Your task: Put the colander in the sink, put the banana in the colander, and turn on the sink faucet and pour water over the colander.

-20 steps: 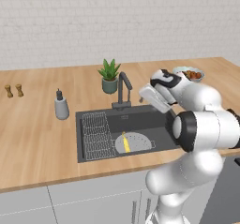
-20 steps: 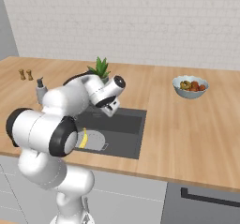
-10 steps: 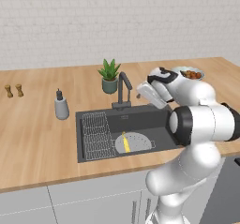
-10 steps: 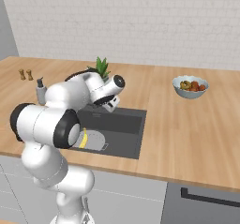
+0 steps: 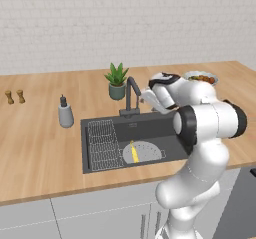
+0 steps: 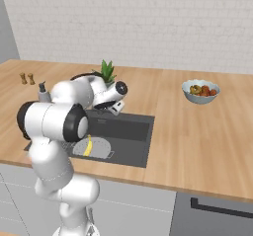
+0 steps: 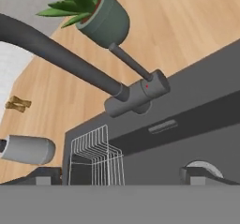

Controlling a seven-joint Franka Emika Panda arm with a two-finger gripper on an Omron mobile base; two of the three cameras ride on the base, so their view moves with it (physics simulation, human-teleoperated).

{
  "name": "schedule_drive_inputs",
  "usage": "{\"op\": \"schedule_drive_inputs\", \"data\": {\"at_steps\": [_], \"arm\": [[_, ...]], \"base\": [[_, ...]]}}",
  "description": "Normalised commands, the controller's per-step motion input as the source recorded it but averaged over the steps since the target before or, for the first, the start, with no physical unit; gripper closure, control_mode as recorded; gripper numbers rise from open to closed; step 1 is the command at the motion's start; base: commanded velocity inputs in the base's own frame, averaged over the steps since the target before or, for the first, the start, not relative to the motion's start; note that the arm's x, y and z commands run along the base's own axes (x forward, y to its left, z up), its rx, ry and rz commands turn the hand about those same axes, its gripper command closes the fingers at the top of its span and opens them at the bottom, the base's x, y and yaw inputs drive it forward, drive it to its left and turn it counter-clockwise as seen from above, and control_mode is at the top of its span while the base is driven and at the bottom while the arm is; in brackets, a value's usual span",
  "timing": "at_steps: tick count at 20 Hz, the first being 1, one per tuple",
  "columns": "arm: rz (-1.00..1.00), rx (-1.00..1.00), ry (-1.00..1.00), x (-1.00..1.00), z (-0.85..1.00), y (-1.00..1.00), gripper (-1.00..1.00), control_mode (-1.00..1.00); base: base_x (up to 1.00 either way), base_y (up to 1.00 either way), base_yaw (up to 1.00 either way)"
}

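Turning on the sink faucet (image 5: 131,96) is judged next: the banana (image 5: 134,152) is seen inside the colander (image 5: 142,153) in the sink (image 5: 150,125); the pincer (image 7: 120,175) is held apart near the faucet's lever.

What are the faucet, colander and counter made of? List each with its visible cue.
Sink faucet: looks like matte dark-grey metal; even, dull surface.
Colander: apparently light-grey metal; pale sheen.
Counter: wood or wood-look laminate; plank grain lines.
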Motion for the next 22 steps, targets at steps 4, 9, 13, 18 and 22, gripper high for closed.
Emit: {"op": "schedule_drive_inputs", "data": {"at_steps": [4,9,13,18,22], "arm": [[-0.03,0.02,0.0,0.64,-0.15,0.0,-1.0,-1.0],[-0.03,0.03,0.0,0.58,-0.21,0.0,-1.0,-1.0],[-0.02,0.03,0.0,0.5,-0.26,0.0,-1.0,-1.0],[-0.02,0.02,0.0,0.41,-0.28,0.0,-1.0,-1.0],[-0.01,0.01,0.0,0.3,-0.21,0.0,-1.0,-1.0]], "base": [[0.0,0.0,0.0],[0.0,0.0,0.0],[0.0,0.0,0.0],[0.0,0.0,0.0],[0.0,0.0,0.0]]}}
